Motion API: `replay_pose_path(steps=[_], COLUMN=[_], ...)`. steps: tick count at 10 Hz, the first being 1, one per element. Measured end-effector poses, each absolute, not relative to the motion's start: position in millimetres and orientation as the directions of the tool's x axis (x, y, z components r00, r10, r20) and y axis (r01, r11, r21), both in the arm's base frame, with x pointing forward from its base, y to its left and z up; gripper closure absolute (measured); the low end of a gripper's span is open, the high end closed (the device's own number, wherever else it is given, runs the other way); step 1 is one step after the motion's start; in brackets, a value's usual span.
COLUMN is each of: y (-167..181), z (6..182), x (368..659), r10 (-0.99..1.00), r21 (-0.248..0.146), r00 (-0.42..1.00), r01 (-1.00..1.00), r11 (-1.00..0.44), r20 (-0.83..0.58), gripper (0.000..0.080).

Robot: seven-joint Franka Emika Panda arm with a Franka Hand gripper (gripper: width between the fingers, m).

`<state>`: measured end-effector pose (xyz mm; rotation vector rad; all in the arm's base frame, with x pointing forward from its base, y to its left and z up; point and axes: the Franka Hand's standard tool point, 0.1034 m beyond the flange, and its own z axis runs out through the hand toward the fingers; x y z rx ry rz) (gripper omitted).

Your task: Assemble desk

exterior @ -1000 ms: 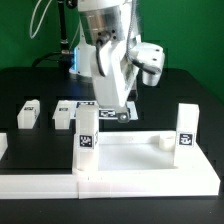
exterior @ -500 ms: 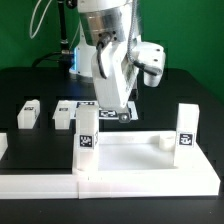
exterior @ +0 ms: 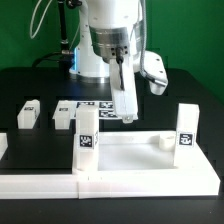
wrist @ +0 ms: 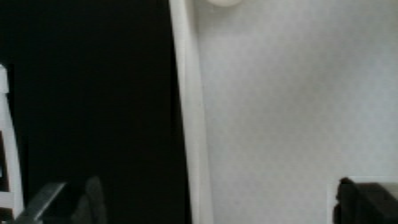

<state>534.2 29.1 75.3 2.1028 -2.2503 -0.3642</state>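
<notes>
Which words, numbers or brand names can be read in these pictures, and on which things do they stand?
None: no words, numbers or brands can be read.
The upright legs, the loose legs and the marker board carry only black-and-white pattern tags, too small to decode.
The wrist view shows only part of the marker board's tags.

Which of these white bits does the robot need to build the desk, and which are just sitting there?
For the desk:
- desk top
- upright legs standing at its corners
- loose legs lying on the table

Just sitting there:
- marker board
- low border strip
</notes>
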Motion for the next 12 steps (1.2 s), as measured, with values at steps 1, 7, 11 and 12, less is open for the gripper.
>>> replay_pose_path(steps=[1,7,11,12], y=[32.7,33.6,27.5,27.4], z=[65.9,25.4,18.2,18.0], x=[535.0,520.3,517.8,517.7], r10=[-0.991,-0.993,-0.992,-0.992], r21=[0.194,-0.072,-0.028,-0.027], r00=[-0.079,-0.095,-0.059,-0.059], r01=[-0.979,-0.992,-0.998,-0.998], r11=[0.056,0.1,0.063,0.063], r20=[-0.111,-0.077,-0.109,-0.11], gripper=[0.015,0.015,0.0274,0.0413])
